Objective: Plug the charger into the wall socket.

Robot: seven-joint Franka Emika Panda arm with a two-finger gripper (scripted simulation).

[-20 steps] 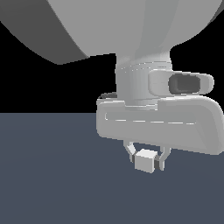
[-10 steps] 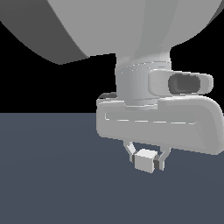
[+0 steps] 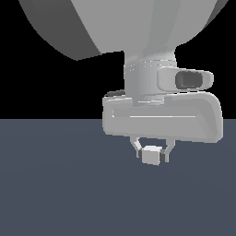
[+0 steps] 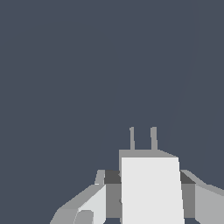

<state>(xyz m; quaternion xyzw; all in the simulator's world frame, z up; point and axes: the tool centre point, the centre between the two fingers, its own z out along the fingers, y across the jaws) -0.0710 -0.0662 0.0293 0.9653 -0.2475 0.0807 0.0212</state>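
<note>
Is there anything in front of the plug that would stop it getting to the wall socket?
Nothing visible is in the way. The claw holds the charger, and past its prongs is only bare dark floor. No socket shows in either view.

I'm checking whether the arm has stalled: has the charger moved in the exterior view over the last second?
Yes. The charger, clamped in the hand, has moved up, closer to the horizon line where the dark floor meets the black background.
</note>
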